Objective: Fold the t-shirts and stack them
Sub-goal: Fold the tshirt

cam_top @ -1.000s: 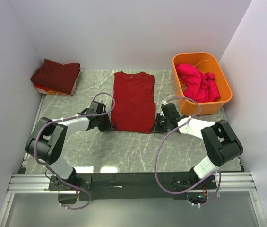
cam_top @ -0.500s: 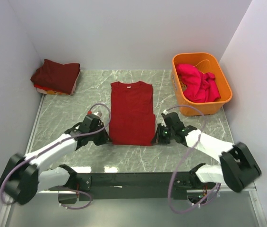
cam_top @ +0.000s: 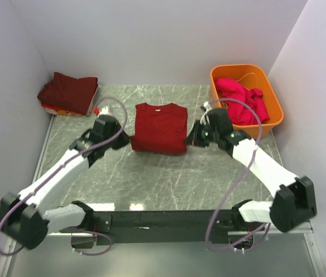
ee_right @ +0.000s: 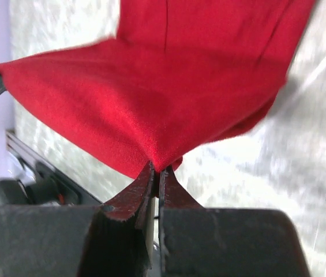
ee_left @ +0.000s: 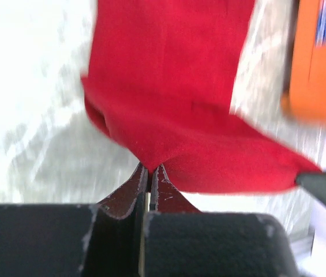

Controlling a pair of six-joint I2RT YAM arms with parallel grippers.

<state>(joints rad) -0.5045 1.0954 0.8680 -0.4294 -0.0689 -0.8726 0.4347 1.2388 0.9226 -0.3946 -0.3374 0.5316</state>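
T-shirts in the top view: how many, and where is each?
3: red t-shirt mid-table; maroon t-shirt folded far left; pink t-shirt in the orange tub. Others may lie hidden underneath.

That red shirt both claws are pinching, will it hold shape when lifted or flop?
Likely floppy: the red shirt drapes and creases between the left claw and right claw. Probably light, since two small corner pinches hold its edge up. Slipping seems unlikely; both jaws are shut.

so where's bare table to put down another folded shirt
Widest bare table: the near middle between the red shirt and the arm bases. Narrower: between the maroon stack and the shirt. Crowded: shirt's sides, where left gripper and right gripper pinch it, and by the tub.
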